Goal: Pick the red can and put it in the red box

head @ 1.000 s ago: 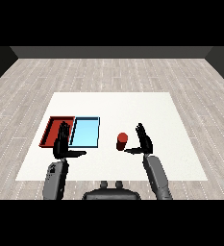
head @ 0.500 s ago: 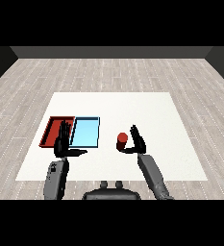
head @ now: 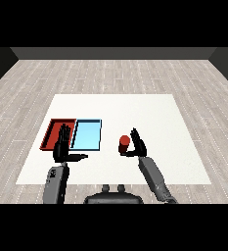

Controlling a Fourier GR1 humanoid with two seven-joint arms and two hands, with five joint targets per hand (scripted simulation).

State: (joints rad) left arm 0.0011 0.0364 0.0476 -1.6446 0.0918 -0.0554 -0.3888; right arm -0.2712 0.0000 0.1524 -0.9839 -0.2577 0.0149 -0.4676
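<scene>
A red tray [head: 52, 128] lay toward the left of the white table [head: 149, 110], a shallow rectangle with a thin raised rim and a flat floor. Its right edge touched a light blue tray [head: 88, 133] of the same shape, so the two sat side by side as a pair. In front of the red tray's near right corner stood the left hand [head: 61, 148], black and matte, held upright with its fingers straight and close together and its thumb stuck out to the right. It held nothing. Its grey forearm [head: 56, 184] rose from the near left, boxy and marked with dark patches.

To the right of the blue tray, well apart from it, the red can [head: 124, 143] stood upright on the bare table, a short smooth cylinder with a round top. The right hand [head: 137, 145] was just beside the can on its right, fingers raised and spread rather than wrapped around it; whether it touched the can could not be told. Its grey forearm [head: 153, 177] slanted in from the near right. Beyond the table, the floor [head: 110, 73] showed pale planks.
</scene>
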